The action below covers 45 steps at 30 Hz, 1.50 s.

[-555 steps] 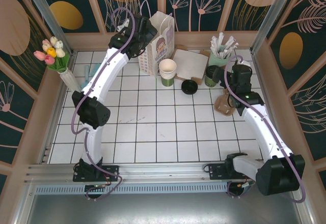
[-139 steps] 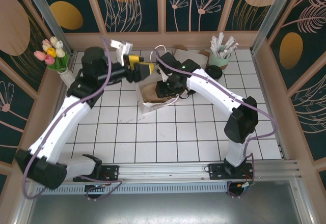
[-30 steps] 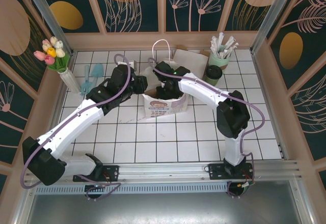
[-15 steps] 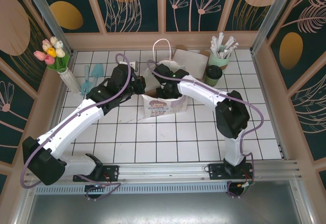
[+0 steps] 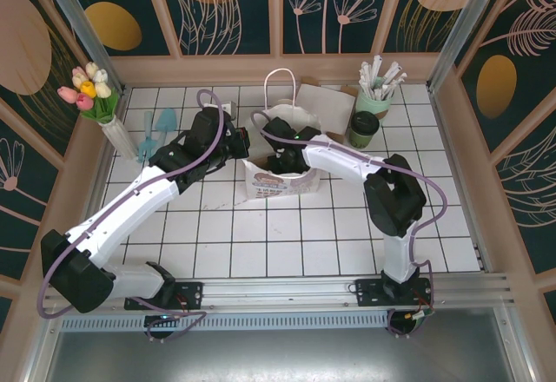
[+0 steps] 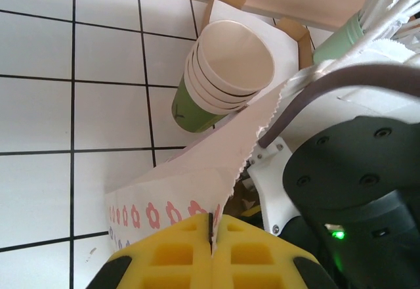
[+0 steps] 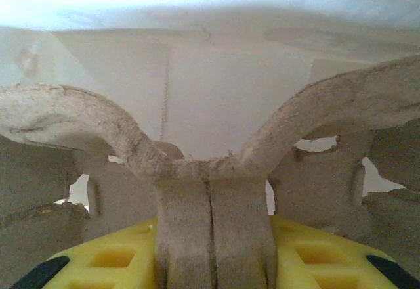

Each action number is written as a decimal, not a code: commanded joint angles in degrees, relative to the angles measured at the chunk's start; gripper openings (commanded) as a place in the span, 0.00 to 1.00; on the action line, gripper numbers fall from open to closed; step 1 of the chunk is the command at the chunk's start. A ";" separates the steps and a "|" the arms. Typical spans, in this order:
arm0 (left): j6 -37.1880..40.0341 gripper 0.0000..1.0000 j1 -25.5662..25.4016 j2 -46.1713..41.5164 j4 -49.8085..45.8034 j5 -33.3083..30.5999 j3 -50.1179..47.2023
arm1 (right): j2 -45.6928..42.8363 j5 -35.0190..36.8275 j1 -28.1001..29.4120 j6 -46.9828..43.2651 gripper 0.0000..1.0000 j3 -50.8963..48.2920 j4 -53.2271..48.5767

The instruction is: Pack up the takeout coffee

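Right wrist view has the right gripper [image 7: 210, 233] clamped tight on the upright middle tab of one brown pulp cup carrier [image 7: 203, 171], with white paper wall behind it. Left wrist view has the left gripper [image 6: 211, 236] pinched shut on the serrated top edge of the single white paper bag [image 6: 197, 177]. From above, both grippers meet at the bag's mouth, the right one sunk inside it. The bag stands in the far half of the tiled table [image 5: 261, 243], about midway between its left and right edges. The one takeout coffee [image 5: 363, 128] stands upright outside the bag, to its right and well apart from the right gripper. It is toward the far right corner, just in front of one mint-green cup of straws [image 5: 375, 95]. A stack of cream-white cups [image 6: 230, 72] stands just beyond the bag toward the far edge; about four rims show, nested in a green cup.
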 commanded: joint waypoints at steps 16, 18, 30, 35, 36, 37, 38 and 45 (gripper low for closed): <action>-5.66 0.00 0.04 -6.78 6.60 -5.61 -5.05 | -1.96 2.39 1.57 5.50 0.38 -7.61 9.25; -5.43 0.00 0.05 -6.86 7.17 -4.62 -5.01 | -1.16 2.20 1.57 5.77 0.38 -7.43 8.70; -6.83 0.00 0.15 -5.72 3.07 -2.22 -1.55 | -0.70 0.35 1.56 7.45 0.41 -6.57 11.20; -7.62 0.00 0.23 -4.60 1.65 -2.68 -1.57 | -0.45 0.70 1.57 6.93 0.42 -6.57 10.42; -7.63 0.00 0.16 -4.71 1.94 -2.79 -1.74 | -0.54 0.70 1.56 6.86 0.42 -6.60 10.34; -7.71 0.00 0.22 -4.84 2.22 -2.83 -1.88 | -0.49 0.83 1.57 6.75 0.42 -6.82 10.16; -7.70 0.00 0.19 -5.01 2.49 -2.83 -2.10 | -0.45 1.13 1.57 6.66 0.42 -7.08 10.06; -7.04 0.00 0.41 -4.93 2.59 -2.04 -2.50 | 0.46 4.09 1.76 7.08 0.44 -9.76 11.18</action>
